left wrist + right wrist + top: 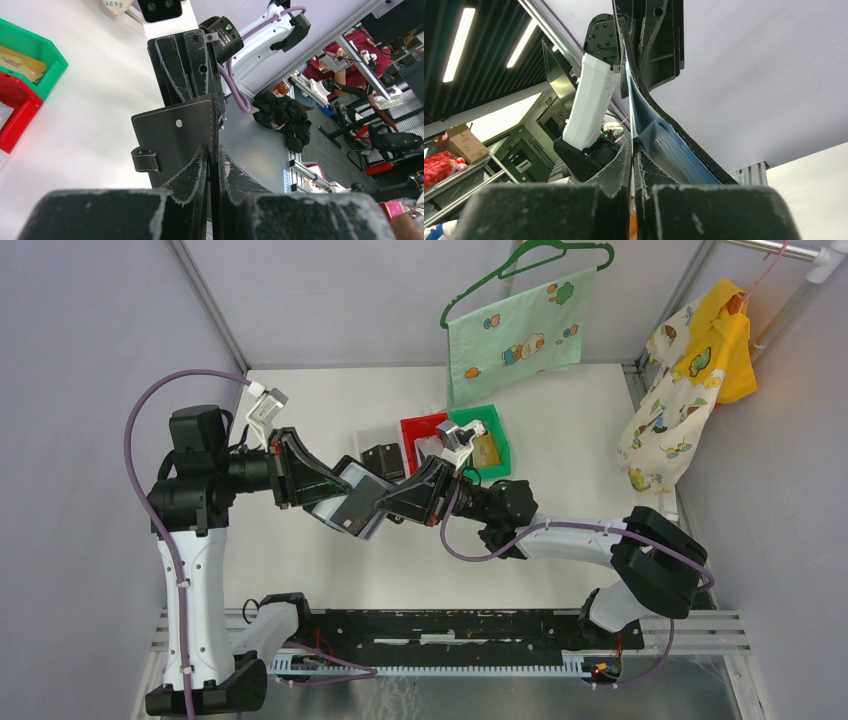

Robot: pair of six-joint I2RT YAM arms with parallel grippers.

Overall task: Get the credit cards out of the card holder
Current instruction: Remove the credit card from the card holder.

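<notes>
The black card holder (357,508) hangs open in the air over the table's middle, between both grippers. My left gripper (340,492) is shut on its edge. In the left wrist view the holder's outer face (175,135) and snap tab (145,161) show just past my left gripper (216,150). My right gripper (388,505) comes in from the opposite side. In its wrist view my right gripper (632,145) is shut on the thin edge of the holder beside the grey-blue lining (674,145). A tan-gold card (487,450) lies in the green bin (500,423), a whitish one (428,447) in the red bin (415,424).
A clear bin (372,437) holding a black item stands left of the red bin. A green hanger with a printed cloth (515,335) hangs at the back. Yellow and patterned clothes (690,380) hang at the right. A black rail (450,625) runs along the near edge.
</notes>
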